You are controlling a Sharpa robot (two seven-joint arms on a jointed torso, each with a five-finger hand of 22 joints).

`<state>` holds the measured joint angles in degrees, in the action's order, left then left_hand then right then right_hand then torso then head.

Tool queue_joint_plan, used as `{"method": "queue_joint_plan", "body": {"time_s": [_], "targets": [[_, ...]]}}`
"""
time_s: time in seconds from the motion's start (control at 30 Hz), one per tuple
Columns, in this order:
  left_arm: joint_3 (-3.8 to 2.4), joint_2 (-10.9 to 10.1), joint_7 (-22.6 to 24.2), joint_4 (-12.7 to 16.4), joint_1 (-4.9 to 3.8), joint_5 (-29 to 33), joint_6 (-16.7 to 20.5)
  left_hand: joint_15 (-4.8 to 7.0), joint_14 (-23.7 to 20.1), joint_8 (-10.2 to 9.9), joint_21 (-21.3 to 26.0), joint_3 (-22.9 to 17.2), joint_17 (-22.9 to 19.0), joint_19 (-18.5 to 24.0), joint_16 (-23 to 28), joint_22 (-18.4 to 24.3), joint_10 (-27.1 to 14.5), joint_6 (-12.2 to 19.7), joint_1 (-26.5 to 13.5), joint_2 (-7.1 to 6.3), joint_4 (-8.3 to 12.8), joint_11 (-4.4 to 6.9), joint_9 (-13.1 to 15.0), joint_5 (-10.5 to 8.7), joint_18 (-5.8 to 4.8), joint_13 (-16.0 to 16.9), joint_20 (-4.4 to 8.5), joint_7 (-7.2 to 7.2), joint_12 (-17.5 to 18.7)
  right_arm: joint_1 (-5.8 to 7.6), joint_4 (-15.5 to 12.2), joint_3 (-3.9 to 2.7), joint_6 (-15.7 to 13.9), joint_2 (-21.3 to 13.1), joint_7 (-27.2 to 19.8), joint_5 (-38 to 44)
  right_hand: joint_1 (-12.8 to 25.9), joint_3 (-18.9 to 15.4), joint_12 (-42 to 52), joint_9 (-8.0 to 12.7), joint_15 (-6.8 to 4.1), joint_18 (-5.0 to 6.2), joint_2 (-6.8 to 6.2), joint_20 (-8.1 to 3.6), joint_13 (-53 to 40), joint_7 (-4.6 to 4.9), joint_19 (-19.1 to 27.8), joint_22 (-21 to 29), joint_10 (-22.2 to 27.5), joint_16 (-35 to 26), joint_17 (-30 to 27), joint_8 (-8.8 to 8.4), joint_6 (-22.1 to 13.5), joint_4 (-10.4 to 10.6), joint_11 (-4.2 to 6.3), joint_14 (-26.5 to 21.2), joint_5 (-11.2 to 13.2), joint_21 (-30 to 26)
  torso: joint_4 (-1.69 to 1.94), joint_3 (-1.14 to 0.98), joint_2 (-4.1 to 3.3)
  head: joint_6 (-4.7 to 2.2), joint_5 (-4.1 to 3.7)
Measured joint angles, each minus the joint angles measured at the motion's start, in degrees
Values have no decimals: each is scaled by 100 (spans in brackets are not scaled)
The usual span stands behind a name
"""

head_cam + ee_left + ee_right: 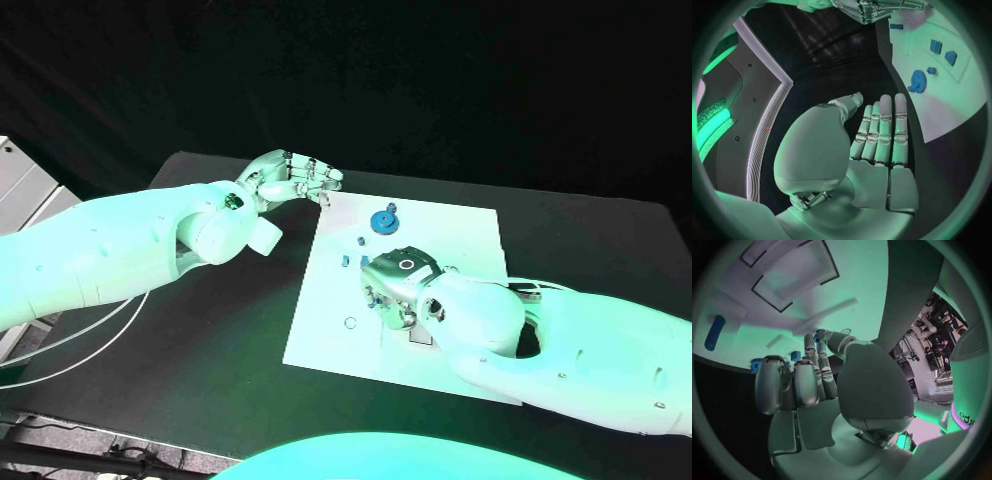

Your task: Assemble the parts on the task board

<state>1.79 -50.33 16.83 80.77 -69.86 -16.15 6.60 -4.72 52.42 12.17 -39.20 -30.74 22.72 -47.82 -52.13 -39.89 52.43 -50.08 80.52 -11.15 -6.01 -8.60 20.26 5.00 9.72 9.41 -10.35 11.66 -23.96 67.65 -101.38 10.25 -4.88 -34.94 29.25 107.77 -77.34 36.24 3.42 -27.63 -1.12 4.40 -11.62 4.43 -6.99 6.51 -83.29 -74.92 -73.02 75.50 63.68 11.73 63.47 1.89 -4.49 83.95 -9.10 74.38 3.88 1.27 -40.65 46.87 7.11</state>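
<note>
The white task board lies in the middle of the table. A blue gear stands near its far edge, with two small blue parts beside it. My left hand hovers at the board's far left corner; its fingers are stretched out straight and hold nothing. The left wrist view also has the gear and several blue parts on the board. My right hand is low over the board's middle with its fingers curled downward. Bits of blue show past them; whether it grips one is unclear.
The board has rectangular outlines and a long blue part close to my right hand. A small drawn circle marks the board's near left area. Black table surrounds the board on every side.
</note>
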Motion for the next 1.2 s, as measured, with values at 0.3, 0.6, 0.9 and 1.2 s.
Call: {"method": "queue_joint_plan", "body": {"time_s": [0.3, 0.6, 0.9, 1.2], "targets": [[0, -3, -2, 0, 0, 0, 1, 0, 0, 0, 0, 0, 0, 0, 0, 5, -21, 0, 0, 0, 0, 21, -6, 0, 0, -5, 0, 0, 0, 1, 74, -2, -7, 54, 0, 0, -3, 0, 11, -9, 0, 0, 3, 0, 3, 0, 0, -2, 0, 0, 0, 0, 0, 0, 0, 0, -12, 0, 1, -2, -4, -8, -3], [0, -8, -6, 5, 0, -2, 2, 0, 0, 0, 0, 0, 0, 0, 0, 5, -21, 0, 0, 0, 0, 21, -6, 0, 0, -5, 0, 0, 0, -3, 113, 2, -22, 112, 0, 1, -24, 0, 10, 6, 0, 0, 24, 0, -3, -1, 0, -1, 0, 0, -1, -5, 0, 0, 0, 0, -12, 0, 4, 1, -4, 11, -3], [0, -9, -10, 9, -1, -4, 2, 0, 0, 0, 0, 16, 0, 0, 0, 5, -21, 0, 0, 0, -16, 21, -5, 0, 0, -4, 0, 0, 0, -43, 122, 20, -46, 151, -4, -8, -24, 0, 10, -7, 0, 0, 24, 0, -10, -1, 0, -1, 0, 0, -12, -12, -1, 1, 0, 0, -6, 0, 2, 4, 1, 30, -1], [0, -18, -17, 12, -1, -5, 2, 0, 0, 0, 0, 16, 0, 0, 0, 5, -21, 0, 0, 0, -16, 21, -5, 0, 0, -4, 0, 0, 0, -53, 106, 20, -66, 126, -11, -27, -24, -1, 3, -4, 0, 0, 24, 0, 0, 1, 0, 0, 0, 0, -36, 4, -23, 1, 0, 0, 2, -19, -2, 4, 4, 40, -3]]}}
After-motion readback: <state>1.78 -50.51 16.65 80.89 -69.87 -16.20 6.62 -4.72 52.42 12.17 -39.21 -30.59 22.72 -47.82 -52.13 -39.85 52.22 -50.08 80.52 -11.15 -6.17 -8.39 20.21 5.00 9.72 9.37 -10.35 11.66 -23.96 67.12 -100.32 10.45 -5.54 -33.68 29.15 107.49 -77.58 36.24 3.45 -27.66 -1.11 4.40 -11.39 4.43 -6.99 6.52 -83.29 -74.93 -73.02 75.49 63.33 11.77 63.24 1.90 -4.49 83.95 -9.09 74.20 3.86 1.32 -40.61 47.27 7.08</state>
